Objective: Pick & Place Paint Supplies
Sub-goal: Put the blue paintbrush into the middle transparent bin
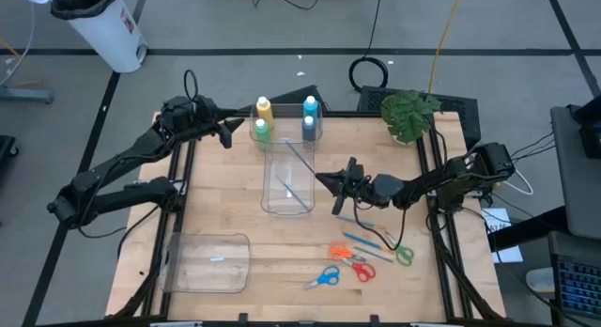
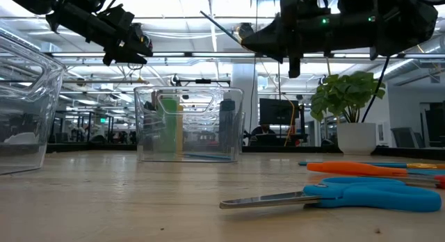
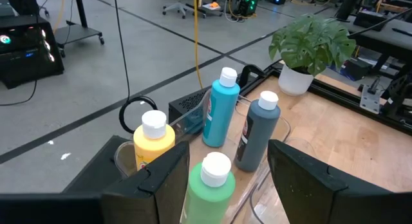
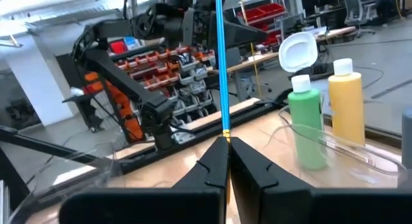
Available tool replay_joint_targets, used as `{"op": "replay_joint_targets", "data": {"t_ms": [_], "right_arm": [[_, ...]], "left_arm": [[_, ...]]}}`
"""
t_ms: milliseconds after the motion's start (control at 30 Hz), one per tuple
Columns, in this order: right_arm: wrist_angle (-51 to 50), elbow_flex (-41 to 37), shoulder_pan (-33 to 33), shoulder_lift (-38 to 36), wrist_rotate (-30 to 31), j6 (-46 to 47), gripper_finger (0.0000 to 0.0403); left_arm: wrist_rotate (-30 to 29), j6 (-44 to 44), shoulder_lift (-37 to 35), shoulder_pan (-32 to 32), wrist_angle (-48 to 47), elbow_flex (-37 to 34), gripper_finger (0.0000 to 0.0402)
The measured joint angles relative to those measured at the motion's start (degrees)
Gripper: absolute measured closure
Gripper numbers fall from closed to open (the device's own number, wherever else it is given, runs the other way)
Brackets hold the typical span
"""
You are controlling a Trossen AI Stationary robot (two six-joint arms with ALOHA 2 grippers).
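Observation:
Four white-capped paint bottles stand upright in the far one of two clear bins (image 1: 287,181): yellow (image 3: 153,144), green (image 3: 210,187), light blue (image 3: 221,114) and grey-blue (image 3: 257,132). My left gripper (image 1: 228,132) hangs open just left of the bottles. It points at them, and the green bottle stands in front of its gap, apart from the fingers. My right gripper (image 1: 340,184) hovers at the nearer bin's right side, shut on a thin blue-handled brush (image 4: 220,63). The brush reaches out over the bin (image 2: 188,124). My right gripper pinches the brush's gold ferrule between its two fingertips. The fingers come about level from the table's right and lie along the brush. The brush sticks out past the tips, slanting up toward the far left, lifted clear above the bin.
Blue scissors (image 1: 322,278), red scissors (image 1: 362,269), green scissors (image 1: 402,254) and loose brushes (image 1: 364,241) lie on the table's near right. A third clear bin (image 1: 208,263) sits near left. A potted plant (image 1: 410,114) stands at the far right corner.

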Motion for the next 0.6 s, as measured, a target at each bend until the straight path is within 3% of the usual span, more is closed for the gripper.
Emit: {"op": "replay_joint_targets", "data": {"t_ms": [133, 600], "right_arm": [[0.05, 0.30, 0.00, 1.39, 0.04, 1.66, 0.0403], [-0.25, 8.09, -0.07, 17.17, -0.32, 5.88, 0.0403]], "left_arm": [[0.00, -0.01, 0.00, 0.00, 0.00, 0.00, 0.0188], [0.00, -0.02, 0.00, 0.00, 0.03, 0.00, 0.0188]]}}
